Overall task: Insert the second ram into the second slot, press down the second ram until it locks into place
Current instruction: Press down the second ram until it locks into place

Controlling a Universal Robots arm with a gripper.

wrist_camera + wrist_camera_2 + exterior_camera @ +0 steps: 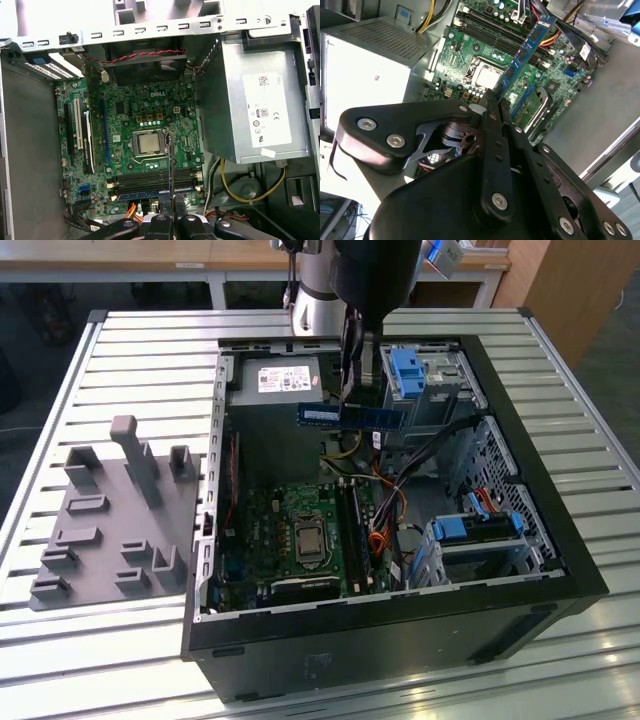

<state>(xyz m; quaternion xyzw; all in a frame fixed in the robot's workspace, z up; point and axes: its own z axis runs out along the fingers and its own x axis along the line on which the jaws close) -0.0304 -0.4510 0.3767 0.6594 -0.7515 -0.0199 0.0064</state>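
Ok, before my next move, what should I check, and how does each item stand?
1. Grip: ok, claw shut on the second ram.
2. Ram level: ok, roughly horizontal in the exterior view.
3. Ram in a slot: not ok, held above the open case.
4. Free slot: ok, dark memory slots look bare in the first wrist view.
5. Ram parallel to slots: not ok, it lies crosswise to them.

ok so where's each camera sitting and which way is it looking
exterior view: off the arm, looking down into the open computer case; the arm and gripper show.
second wrist view: on the arm, looking along the gripper at the motherboard.
first wrist view: on the arm, facing the motherboard, gripper showing.
All share the gripped ram.
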